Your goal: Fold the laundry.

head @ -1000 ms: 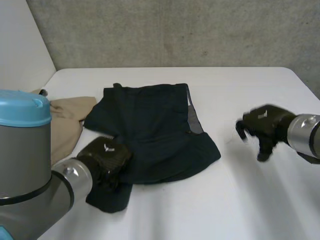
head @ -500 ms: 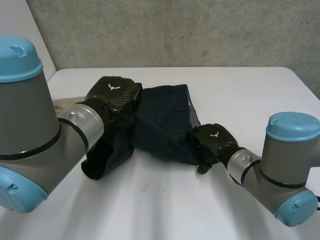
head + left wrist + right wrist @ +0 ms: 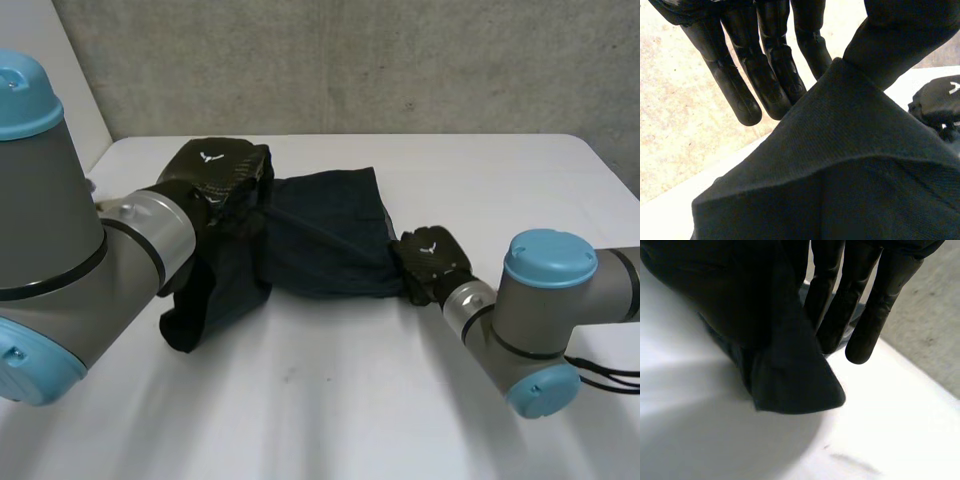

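A dark garment [image 3: 320, 235] hangs stretched between my two hands above the white table [image 3: 350, 400]. My left hand [image 3: 215, 170] holds its left end up at the back left, and a loose part droops down to the table below it. In the left wrist view the cloth [image 3: 840, 175] is pinched between the straight fingers [image 3: 765, 65] and the thumb. My right hand [image 3: 432, 262] grips the garment's right corner, low over the table. In the right wrist view that corner [image 3: 785, 370] sticks out beside the fingers [image 3: 860, 300].
A grey concrete wall runs behind the table's far edge. Bare white tabletop lies in front of the garment and to its right. My other hand [image 3: 940, 100] shows beyond the cloth in the left wrist view.
My right hand swung in from the right and shut on the garment's right corner. My left hand lifted the left end from the front to the back left.
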You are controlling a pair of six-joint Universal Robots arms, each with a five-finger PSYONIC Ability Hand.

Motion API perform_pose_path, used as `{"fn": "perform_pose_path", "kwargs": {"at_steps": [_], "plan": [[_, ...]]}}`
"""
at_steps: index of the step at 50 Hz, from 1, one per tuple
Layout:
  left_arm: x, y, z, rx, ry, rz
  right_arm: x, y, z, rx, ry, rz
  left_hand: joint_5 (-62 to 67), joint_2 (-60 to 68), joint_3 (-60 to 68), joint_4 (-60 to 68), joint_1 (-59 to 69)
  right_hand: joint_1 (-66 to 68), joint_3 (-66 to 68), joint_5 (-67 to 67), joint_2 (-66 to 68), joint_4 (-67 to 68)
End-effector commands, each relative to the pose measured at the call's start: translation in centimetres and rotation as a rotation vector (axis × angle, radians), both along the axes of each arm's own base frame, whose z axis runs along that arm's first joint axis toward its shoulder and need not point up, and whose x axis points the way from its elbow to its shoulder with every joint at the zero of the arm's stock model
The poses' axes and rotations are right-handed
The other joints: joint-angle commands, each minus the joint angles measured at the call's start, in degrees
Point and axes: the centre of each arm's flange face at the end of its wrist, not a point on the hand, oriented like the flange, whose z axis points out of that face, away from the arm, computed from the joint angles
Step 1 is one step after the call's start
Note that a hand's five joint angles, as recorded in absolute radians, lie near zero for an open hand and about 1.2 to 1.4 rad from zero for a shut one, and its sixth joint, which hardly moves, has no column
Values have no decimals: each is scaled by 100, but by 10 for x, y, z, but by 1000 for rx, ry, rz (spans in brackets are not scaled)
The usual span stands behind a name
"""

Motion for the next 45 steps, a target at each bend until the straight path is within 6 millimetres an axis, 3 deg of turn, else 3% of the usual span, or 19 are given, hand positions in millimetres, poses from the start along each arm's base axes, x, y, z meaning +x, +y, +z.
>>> {"fn": "perform_pose_path", "kwargs": {"at_steps": [1,4,5,8,9,13,18,23,28,35,41,45], "plan": [[6,6,-22,69,-75,-2,-7,8,38,-43,35,18,1285,1177,1199,1135,1575,2446,1255,1460,1287,1239],[11,14,-35,116,-149,-15,-23,17,72,-43,96,23,1285,1177,1199,1135,1575,2446,1255,1460,1287,1239],[15,21,-44,144,-209,-28,-37,17,84,-25,141,7,1285,1177,1199,1135,1575,2446,1255,1460,1287,1239],[21,30,-54,183,-294,-50,-62,20,97,29,240,-18,1285,1177,1199,1135,1575,2446,1255,1460,1287,1239],[25,37,-60,213,-338,-64,-76,25,103,80,316,-22,1285,1177,1199,1135,1575,2446,1255,1460,1287,1239],[31,58,-77,298,-416,-110,-99,51,112,232,474,27,1285,1177,1199,1135,1575,2446,1255,1460,1287,1239],[33,83,-84,352,-451,-167,-108,87,125,341,569,106,1285,1177,1199,1135,1575,2446,1255,1460,1287,1239],[32,89,-83,338,-442,-184,-105,84,129,277,549,113,1285,1177,1199,1135,1575,2446,1255,1460,1287,1239],[17,64,-77,211,-370,-163,-100,70,119,245,509,101,1285,1177,1199,1135,1575,2446,1255,1460,1287,1239],[-15,12,-73,-12,-252,-125,-88,21,96,254,391,-6,1285,1177,1199,1135,1575,2446,1255,1460,1287,1239],[-46,-37,-68,-234,-211,-100,-83,-23,87,151,344,-140,1285,1177,1199,1135,1575,2446,1255,1460,1287,1239],[-58,-63,-78,-320,-238,-66,-76,-49,83,35,330,-204,1285,1177,1199,1135,1575,2446,1255,1460,1287,1239]]}}
